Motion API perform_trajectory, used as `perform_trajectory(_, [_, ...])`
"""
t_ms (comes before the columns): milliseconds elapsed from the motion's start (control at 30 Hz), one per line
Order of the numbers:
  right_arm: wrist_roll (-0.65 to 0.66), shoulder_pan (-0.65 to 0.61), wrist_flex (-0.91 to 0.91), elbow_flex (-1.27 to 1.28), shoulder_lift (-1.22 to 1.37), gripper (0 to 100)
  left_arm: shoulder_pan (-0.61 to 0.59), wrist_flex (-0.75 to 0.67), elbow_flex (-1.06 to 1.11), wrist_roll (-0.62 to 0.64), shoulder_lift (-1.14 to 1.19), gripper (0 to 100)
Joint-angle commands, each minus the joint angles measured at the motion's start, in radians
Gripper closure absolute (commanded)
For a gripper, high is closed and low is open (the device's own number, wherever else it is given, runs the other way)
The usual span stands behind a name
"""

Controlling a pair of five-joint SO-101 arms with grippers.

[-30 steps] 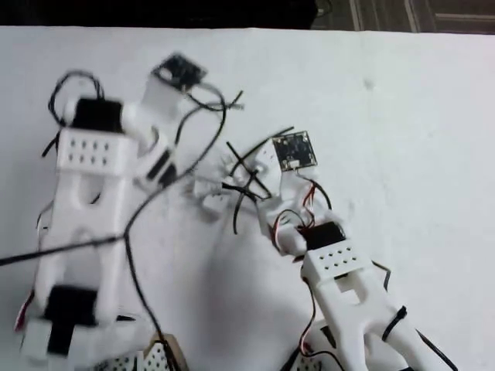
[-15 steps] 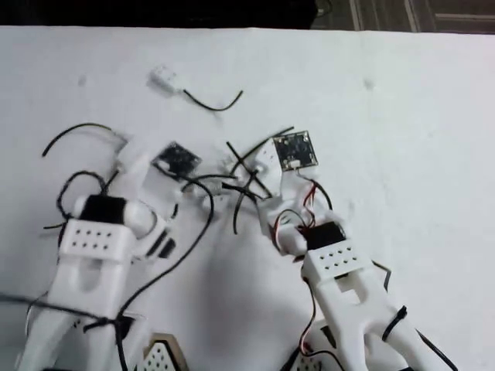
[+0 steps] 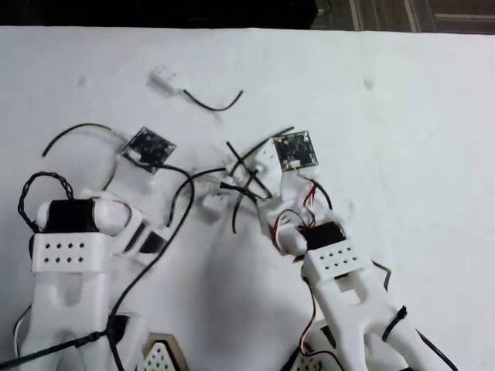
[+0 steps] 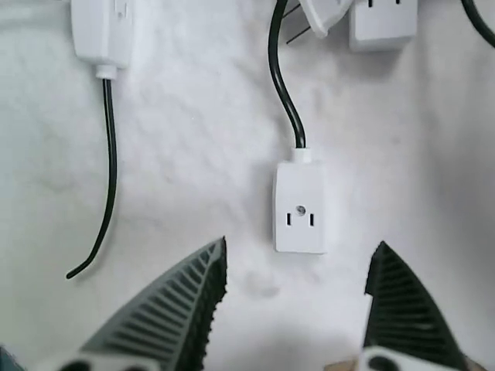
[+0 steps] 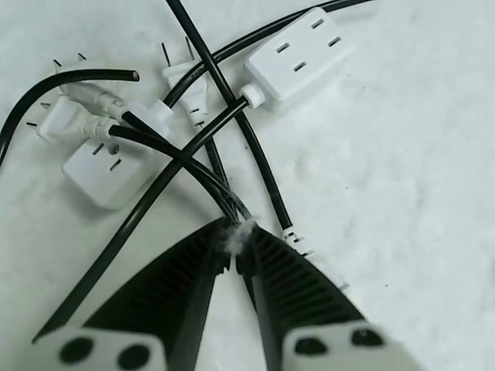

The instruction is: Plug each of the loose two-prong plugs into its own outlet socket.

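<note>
My left gripper point(image 4: 298, 297) is open just above the table, its ribbed fingers point(image 4: 189, 297) either side of bare cloth. Just beyond them lies a white outlet socket point(image 4: 300, 207), face up, on a black cord point(image 4: 280, 85). My right gripper point(image 5: 234, 251) is shut on a black cord point(image 5: 207, 182) at the edge of a tangle. In that tangle lie two white outlet sockets point(image 5: 298, 54) point(image 5: 104, 170) and several loose two-prong plugs point(image 5: 182, 77) point(image 5: 66, 112). In the high view the tangle point(image 3: 241, 174) sits between the left arm point(image 3: 69, 239) and the right arm point(image 3: 340, 263).
Another white outlet point(image 3: 165, 78) with a short black cord lies alone farther back on the white table point(image 3: 402, 116). A further outlet point(image 4: 100, 31) with a loose-ended cord lies off to one side of the left gripper. The table's right half is bare.
The left arm has drawn back from the far outlet toward the table's front, leaving that outlet on the cloth. The right arm has kept still.
</note>
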Motion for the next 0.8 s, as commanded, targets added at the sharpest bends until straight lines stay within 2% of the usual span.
perform_trajectory(0, [-0.006,0.008,-0.015,-0.006,0.002,97.8,-0.018,-0.161,0.115,-0.035,-0.015,72])
perform_trajectory(133, [-0.006,0.008,-0.015,-0.006,0.002,97.8,-0.061,-0.331,0.259,-0.127,-0.015,77])
perform_trajectory(233, [-0.006,0.008,-0.015,-0.006,0.002,97.8,-0.116,-0.417,0.324,-0.15,-0.015,77])
perform_trajectory(400, [-0.006,0.008,-0.015,-0.006,0.002,97.8,-0.136,-0.443,0.385,-0.204,-0.015,76])
perform_trajectory(533, [-0.006,0.008,-0.013,-0.006,0.002,97.8,-0.093,-0.445,0.414,-0.198,-0.015,76])
perform_trajectory(700, [-0.006,0.008,-0.013,-0.006,0.002,97.8,0.024,-0.443,0.471,-0.193,-0.015,77])
perform_trajectory(767, [-0.006,0.008,-0.013,-0.006,0.002,97.8,0.079,-0.443,0.483,-0.149,-0.015,77])
